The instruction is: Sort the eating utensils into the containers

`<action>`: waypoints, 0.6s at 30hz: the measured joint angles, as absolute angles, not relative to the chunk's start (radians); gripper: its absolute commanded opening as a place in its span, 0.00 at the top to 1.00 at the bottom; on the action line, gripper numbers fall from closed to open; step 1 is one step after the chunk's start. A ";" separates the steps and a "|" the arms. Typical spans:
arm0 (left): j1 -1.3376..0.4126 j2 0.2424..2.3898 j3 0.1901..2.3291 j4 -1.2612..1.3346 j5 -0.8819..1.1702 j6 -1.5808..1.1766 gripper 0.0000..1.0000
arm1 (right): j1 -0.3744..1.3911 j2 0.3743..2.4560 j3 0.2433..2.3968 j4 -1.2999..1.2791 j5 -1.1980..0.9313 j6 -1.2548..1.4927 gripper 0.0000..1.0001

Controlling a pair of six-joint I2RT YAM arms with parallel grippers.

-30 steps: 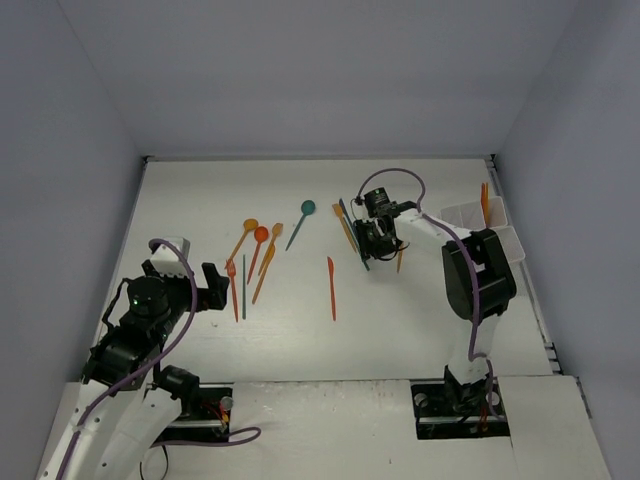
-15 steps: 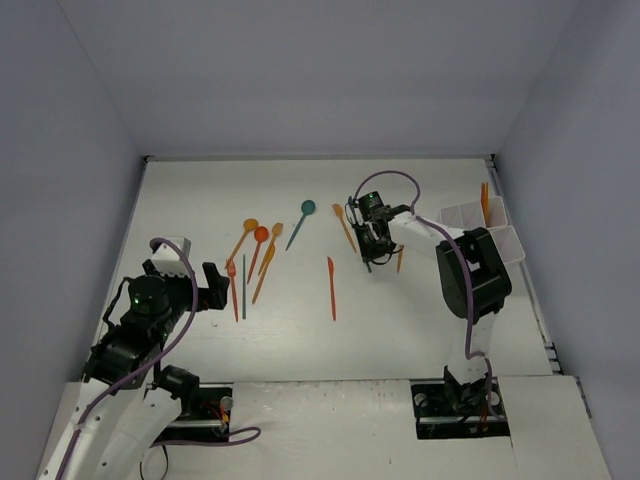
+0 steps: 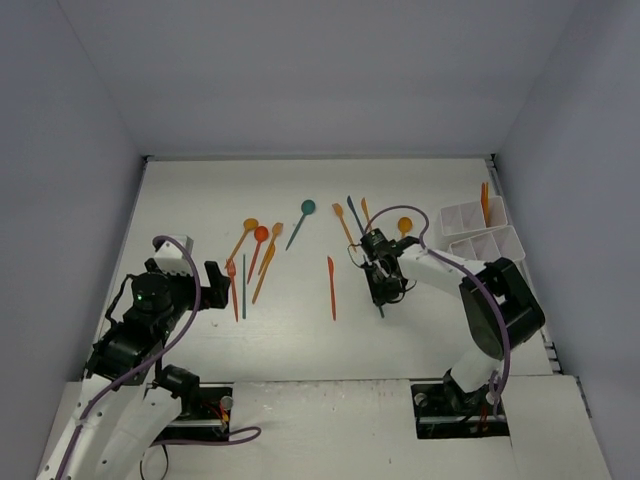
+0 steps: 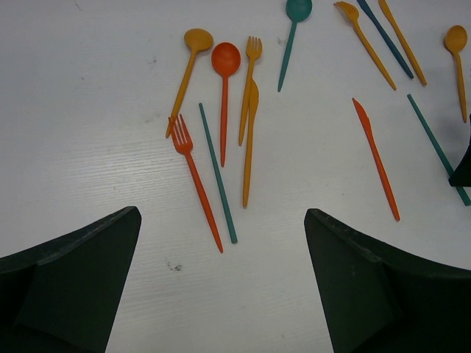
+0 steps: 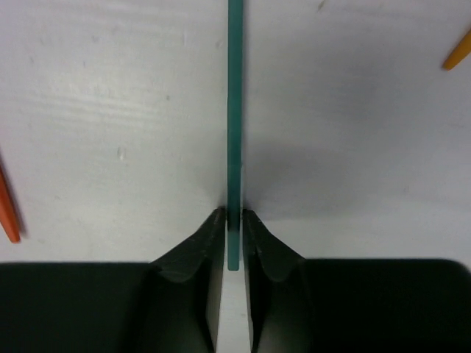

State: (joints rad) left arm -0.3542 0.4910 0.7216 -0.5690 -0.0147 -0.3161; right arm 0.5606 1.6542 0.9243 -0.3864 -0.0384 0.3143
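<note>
My right gripper (image 5: pixel 234 220) is shut on the end of a thin teal utensil (image 5: pixel 234 110), low over the white table. In the top view this gripper (image 3: pixel 381 290) sits right of centre. The other eating utensils lie loose: a cluster of orange, red and teal ones (image 3: pixel 255 260) at the left, a teal spoon (image 3: pixel 307 208), a red knife (image 3: pixel 331 287), and a few more near an orange spoon (image 3: pixel 404 224). The white containers (image 3: pixel 470 245) stand at the right edge with an orange utensil (image 3: pixel 484 200) upright in them. My left gripper (image 4: pixel 221 213) is open over bare table just short of the left cluster.
White walls close the table in on the left, back and right. The right arm's elbow (image 3: pixel 505 300) stands just near of the containers. Bare table lies between the red knife and the arm bases.
The right gripper has shut on the teal utensil and pulled back toward the near edge with it, uncovering the utensils at the back. The left arm has barely moved.
</note>
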 measured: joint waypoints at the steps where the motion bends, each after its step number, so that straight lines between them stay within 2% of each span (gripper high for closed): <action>1: -0.354 0.492 0.722 -0.569 -0.015 -0.316 0.08 | 0.570 1.648 0.916 -0.398 -0.041 0.322 0.76; 6: -0.354 0.497 0.722 -0.569 -0.015 -0.316 0.08 | 0.589 1.656 0.924 -0.438 -0.032 0.336 0.74; 18: -0.354 0.494 0.722 -0.571 -0.024 -0.316 0.08 | 0.563 1.905 1.237 -0.503 -0.019 0.278 0.76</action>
